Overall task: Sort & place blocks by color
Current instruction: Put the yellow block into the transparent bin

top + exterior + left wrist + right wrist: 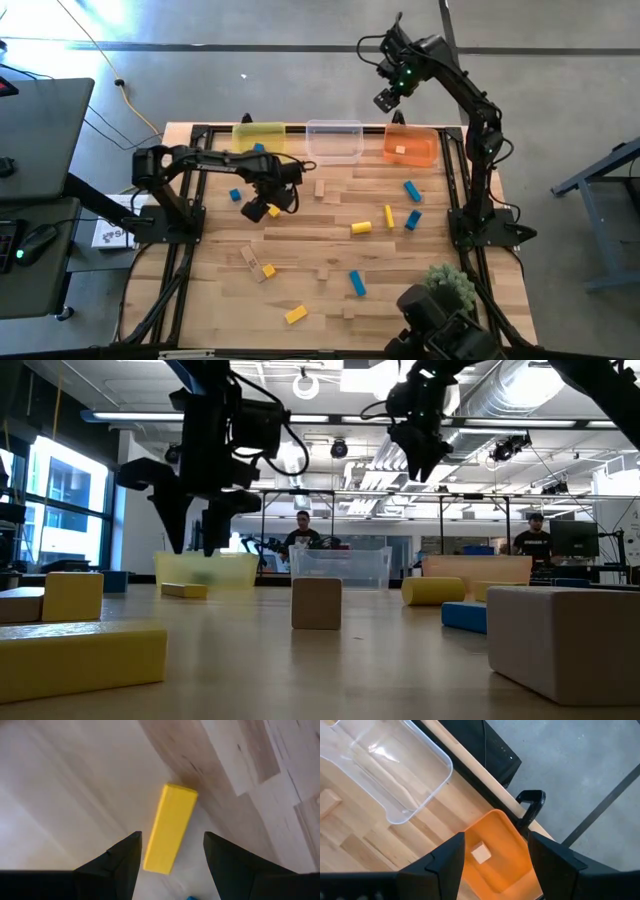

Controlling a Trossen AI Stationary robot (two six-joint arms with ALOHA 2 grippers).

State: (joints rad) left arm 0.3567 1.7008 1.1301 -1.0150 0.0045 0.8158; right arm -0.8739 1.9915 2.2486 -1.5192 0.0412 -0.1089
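I have the left gripper low over the left half of the pale wooden plank table, its dark fingers spread apart with nothing between them. Through its wrist camera I see a short yellow-painted wooden bar lying flat on the planks, just ahead of the gap between the fingertips and not touched by either.

My right gripper hangs high above the far right corner, over the translucent orange bin. Its jaws are also apart and empty. Looking down past them, I see one plain light-wood cube resting inside the orange bin, and the clear plastic bin beside it with no block that I can make out in it.

Along the far edge the bins stand in a row: translucent yellow bin on the left with a blue block in it, clear in the middle, orange on the right.

Across the table, blue, yellow and plain wooden blocks lie scattered, most of them apart from one another: a blue bar and a yellow bar right of centre, a yellow piece and a blue bar nearer the front. A spiky green plant ball sits at the front right corner.
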